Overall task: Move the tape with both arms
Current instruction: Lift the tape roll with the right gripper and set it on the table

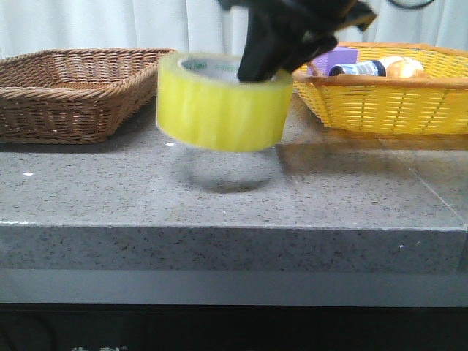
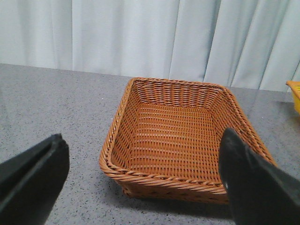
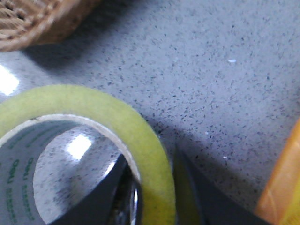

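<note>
- Nearest to me: the grey speckled countertop [image 1: 329,197], its front edge facing the camera. A soft shadow lies on it directly under the load, so I judge the roll is off the surface.
- The tape [image 1: 223,102]: a wide roll of translucent yellow packing tape with a white core printed in green, hanging above the middle of the counter, between the two baskets. I judge it light and rigid through the cardboard core. The outer face is glossy and probably slick, and the band could dent if squeezed hard.
- Right gripper [image 1: 257,69]: pinching the roll's wall, one finger inside the core and one outside, as my right wrist view confirms. For the handover I would take the opposite wall the same way, across the band's thickness.
- Left gripper [image 2: 140,180]: fingers spread wide, holding nothing, facing the brown wicker basket [image 2: 176,136].
- Farther back: that brown basket at the left, empty, and a yellow basket [image 1: 387,102] at the right holding a purple block [image 1: 338,58] and a dark bottle [image 1: 360,69] with a white label.
- Farthest: pale curtains [image 2: 140,37].
</note>
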### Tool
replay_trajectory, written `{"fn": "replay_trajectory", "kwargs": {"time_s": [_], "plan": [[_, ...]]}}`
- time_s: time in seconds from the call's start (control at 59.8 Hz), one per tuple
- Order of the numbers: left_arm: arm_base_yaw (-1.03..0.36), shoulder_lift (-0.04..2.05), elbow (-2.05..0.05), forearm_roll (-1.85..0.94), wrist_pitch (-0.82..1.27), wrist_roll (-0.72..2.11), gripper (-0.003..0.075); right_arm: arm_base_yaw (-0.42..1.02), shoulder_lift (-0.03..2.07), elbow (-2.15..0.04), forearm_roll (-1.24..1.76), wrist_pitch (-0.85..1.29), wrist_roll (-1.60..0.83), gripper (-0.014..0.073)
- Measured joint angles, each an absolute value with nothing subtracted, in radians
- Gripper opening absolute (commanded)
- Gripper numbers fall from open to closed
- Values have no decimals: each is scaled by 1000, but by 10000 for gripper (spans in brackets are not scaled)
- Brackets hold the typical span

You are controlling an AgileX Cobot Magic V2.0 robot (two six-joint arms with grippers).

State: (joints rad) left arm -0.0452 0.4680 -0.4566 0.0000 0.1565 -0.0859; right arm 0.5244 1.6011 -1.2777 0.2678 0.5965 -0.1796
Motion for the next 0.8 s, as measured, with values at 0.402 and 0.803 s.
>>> {"fn": "replay_trajectory", "kwargs": {"time_s": [0.402, 0.803], "plan": [[-45, 468, -457, 0, 157, -86, 638, 524, 1666, -1274, 268, 593, -181, 272], [-45, 468, -457, 0, 157, -86, 638, 524, 1597, -1376, 282, 613, -181, 236]]}}
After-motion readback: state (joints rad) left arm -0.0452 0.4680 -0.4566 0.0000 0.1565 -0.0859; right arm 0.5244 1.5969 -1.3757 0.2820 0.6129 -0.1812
